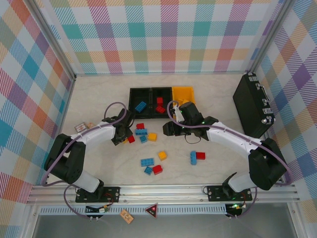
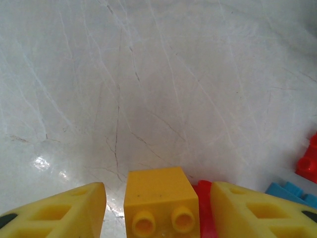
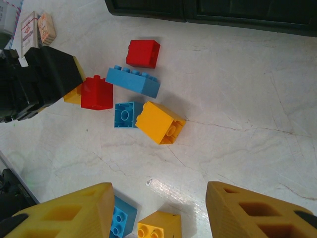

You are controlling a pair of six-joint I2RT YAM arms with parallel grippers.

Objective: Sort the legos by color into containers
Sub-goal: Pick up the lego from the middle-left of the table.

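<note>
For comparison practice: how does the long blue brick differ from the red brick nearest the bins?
The long blue brick is elongated, the red brick short and blocky. The blue one shows a row of studs, the red one a shorter row. Both lie loose on the table.

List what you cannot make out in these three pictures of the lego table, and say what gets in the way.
Left wrist view: the red brick is mostly hidden behind the yellow brick, whose lower part the bottom edge cuts off.
Right wrist view: the containers are cut off by the top edge, contents unseen.
Right wrist view: the print on the cards is too small to read.
</note>
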